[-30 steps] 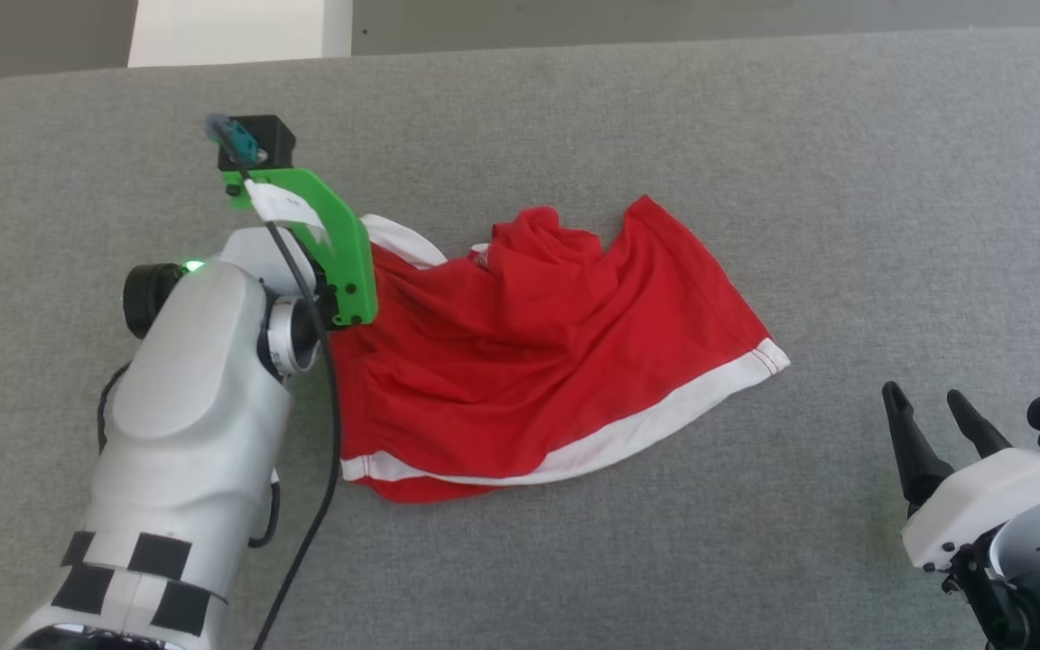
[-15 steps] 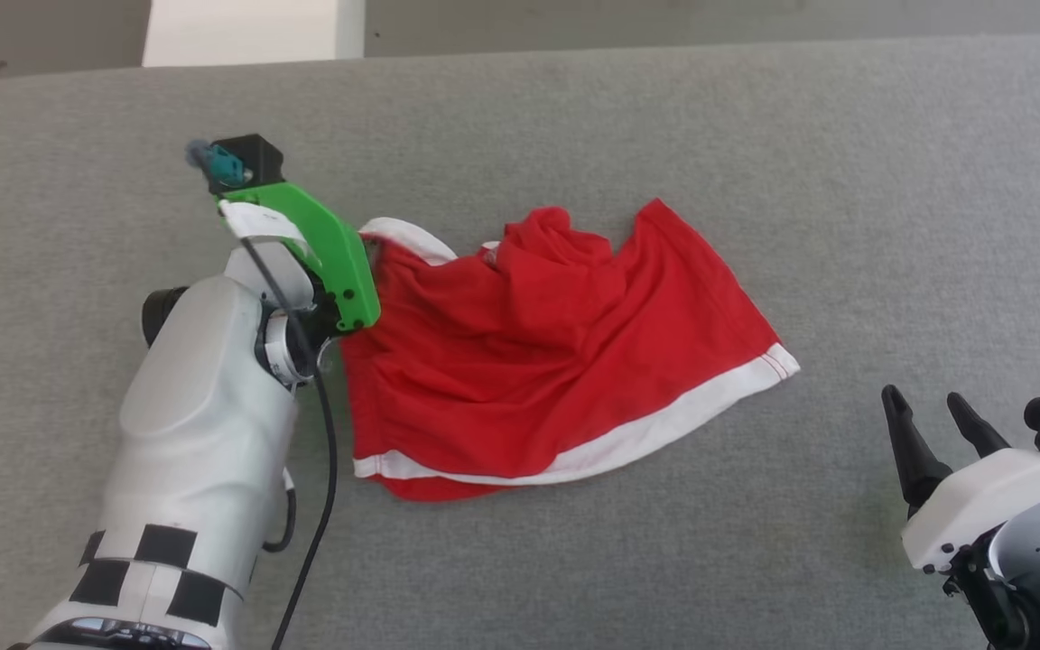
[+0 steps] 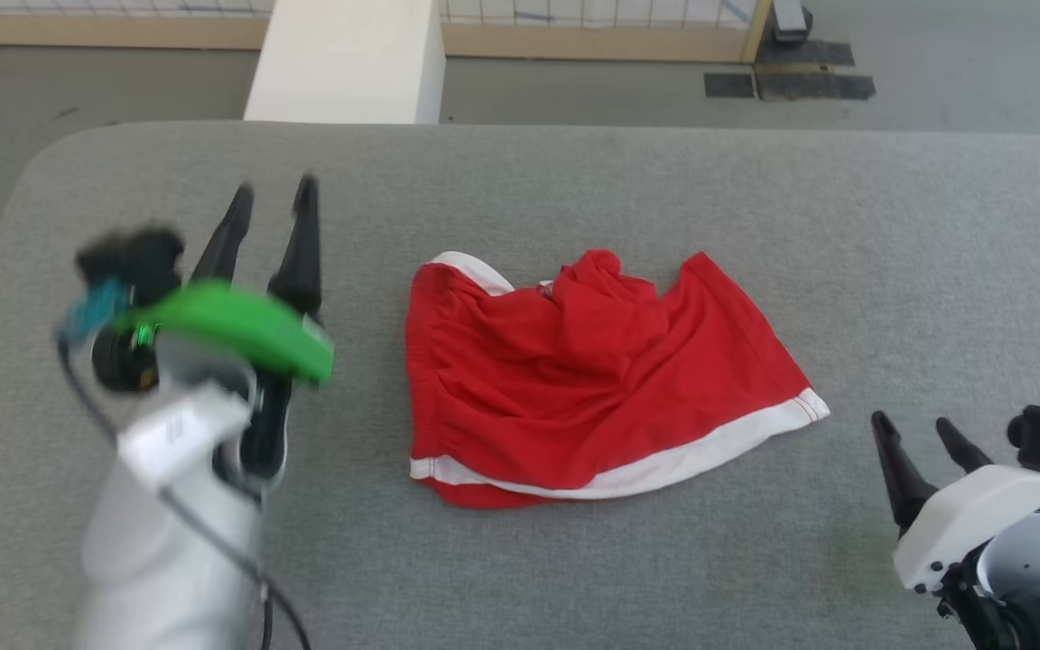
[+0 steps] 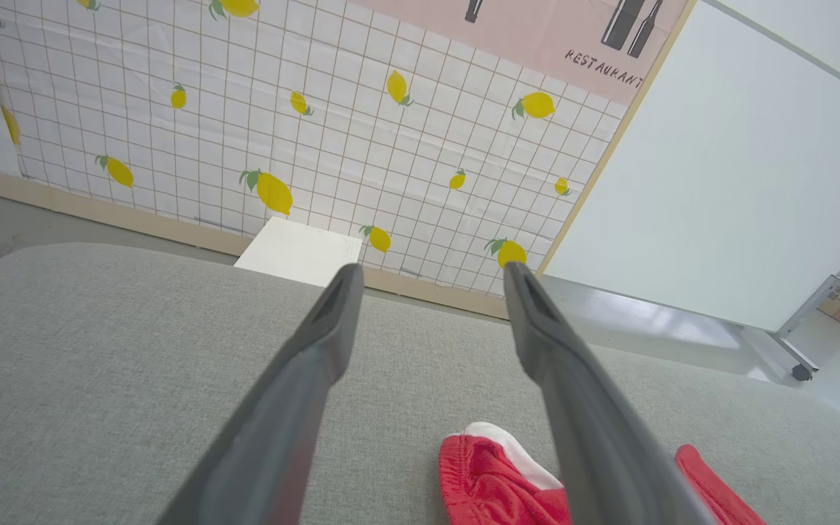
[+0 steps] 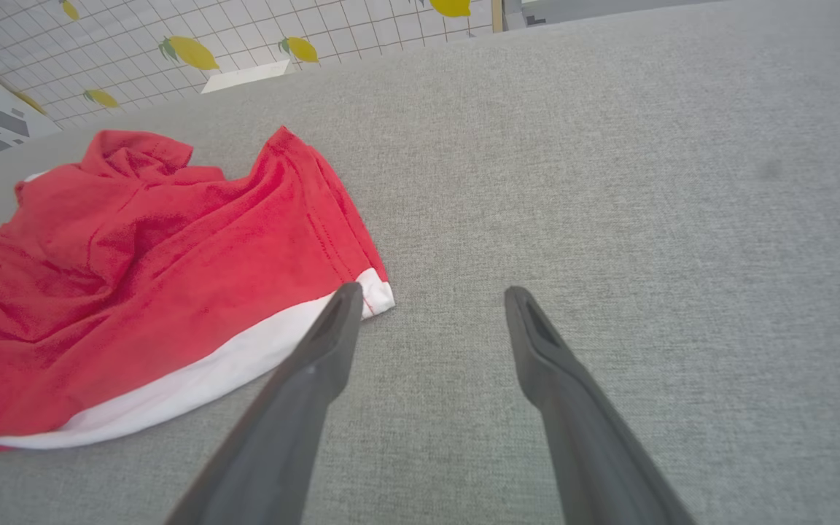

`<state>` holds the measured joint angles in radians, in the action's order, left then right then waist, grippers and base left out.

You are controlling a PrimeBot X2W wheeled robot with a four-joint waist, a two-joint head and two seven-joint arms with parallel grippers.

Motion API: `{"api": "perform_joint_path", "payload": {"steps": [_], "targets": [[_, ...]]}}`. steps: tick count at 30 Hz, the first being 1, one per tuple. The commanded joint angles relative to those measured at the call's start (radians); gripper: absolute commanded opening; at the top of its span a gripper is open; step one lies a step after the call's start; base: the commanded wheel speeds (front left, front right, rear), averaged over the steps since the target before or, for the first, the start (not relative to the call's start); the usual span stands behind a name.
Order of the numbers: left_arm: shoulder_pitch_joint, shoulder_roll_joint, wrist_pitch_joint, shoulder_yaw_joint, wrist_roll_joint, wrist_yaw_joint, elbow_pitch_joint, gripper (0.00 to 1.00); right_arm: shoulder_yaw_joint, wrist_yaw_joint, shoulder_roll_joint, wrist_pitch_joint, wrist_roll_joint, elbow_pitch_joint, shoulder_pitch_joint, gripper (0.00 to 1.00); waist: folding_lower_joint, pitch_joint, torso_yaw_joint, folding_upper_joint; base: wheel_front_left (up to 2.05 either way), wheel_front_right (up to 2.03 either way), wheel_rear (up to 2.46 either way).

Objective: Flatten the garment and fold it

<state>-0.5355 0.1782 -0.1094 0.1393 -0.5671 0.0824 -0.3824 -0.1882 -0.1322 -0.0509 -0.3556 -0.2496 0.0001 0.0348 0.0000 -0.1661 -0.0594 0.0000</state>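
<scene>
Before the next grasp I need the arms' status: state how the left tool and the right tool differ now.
The left tool stands left of the garment and shows blurred; the right tool sits sharp at the lower right, near its white-trimmed corner. The left tool's own view looks across the table to a lemon-print wall; the right tool's looks down at the table. Both are open, empty and apart from the garment.

Tally on the grey table (image 3: 574, 181), one table: garment (image 3: 601, 379), one, red, near the middle. My left gripper (image 3: 273, 187), one, toward the left edge; my right gripper (image 3: 910, 420), one, toward the right edge; two in all. Count of dark fingers (image 3: 301, 253): two per gripper, four total. White block (image 3: 348, 63) beyond the far edge: one.
</scene>
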Motion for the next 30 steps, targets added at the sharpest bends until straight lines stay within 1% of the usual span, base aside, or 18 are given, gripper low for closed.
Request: {"api": "perform_joint_path", "payload": {"steps": [1,2,5,7,13,17,22,25,29,30], "targets": [[0.06,0.008,-0.04,-0.003,0.021,-0.001,0.025,1.0,0.008,0.002,0.001,-0.015,0.013,0.002,-0.005,1.0,0.0,0.022,-0.02,0.0,0.0,0.0,0.0],[0.104,0.01,-0.079,-0.007,0.032,-0.008,0.054,1.0,0.012,0.002,0.001,-0.029,0.02,0.002,0.001,1.0,0.0,0.023,-0.021,0.0,0.0,0.0,0.0],[0.211,0.008,-0.124,-0.023,0.054,-0.035,0.112,1.0,0.02,0.002,0.001,-0.089,0.046,0.008,0.028,1.0,0.0,0.018,-0.026,0.0,0.0,0.0,0.0],[0.275,0.004,-0.138,-0.034,0.071,-0.054,0.147,1.0,0.032,0.002,0.001,-0.145,0.075,0.016,0.061,1.0,0.0,0.011,-0.027,0.0,0.0,0.0,0.0],[0.402,-0.034,-0.15,-0.05,0.096,-0.08,0.227,1.0,0.071,0.002,-0.007,-0.35,0.213,0.075,0.209,1.0,0.0,-0.03,-0.046,0.0,0.0,0.0,0.0],[0.416,-0.059,-0.151,-0.046,0.099,-0.079,0.242,1.0,0.115,0.002,-0.038,-0.468,0.257,0.132,0.29,1.0,0.0,-0.064,-0.07,0.0,0.0,0.0,0.0],[0.405,-0.077,-0.152,-0.042,0.107,-0.073,0.249,1.0,0.182,0.002,-0.091,-0.57,0.273,0.198,0.332,1.0,0.0,-0.096,-0.097,0.0,0.0,0.0,0.0],[0.4,-0.084,-0.152,-0.045,0.111,-0.072,0.249,1.0,0.224,0.002,-0.113,-0.618,0.264,0.227,0.333,1.0,0.0,-0.107,-0.107,0.0,0.0,0.0,0.0],[0.398,-0.091,-0.152,-0.049,0.116,-0.068,0.244,1.0,0.28,0.002,-0.143,-0.699,0.217,0.244,0.315,1.0,0.0,-0.112,-0.115,0.0,0.0,0.0,0.0],[0.398,-0.092,-0.152,-0.05,0.117,-0.067,0.243,1.0,0.28,0.002,-0.146,-0.716,0.207,0.244,0.313,0.51,0.0,-0.112,-0.115,0.0,0.0,0.0,0.0]]}}
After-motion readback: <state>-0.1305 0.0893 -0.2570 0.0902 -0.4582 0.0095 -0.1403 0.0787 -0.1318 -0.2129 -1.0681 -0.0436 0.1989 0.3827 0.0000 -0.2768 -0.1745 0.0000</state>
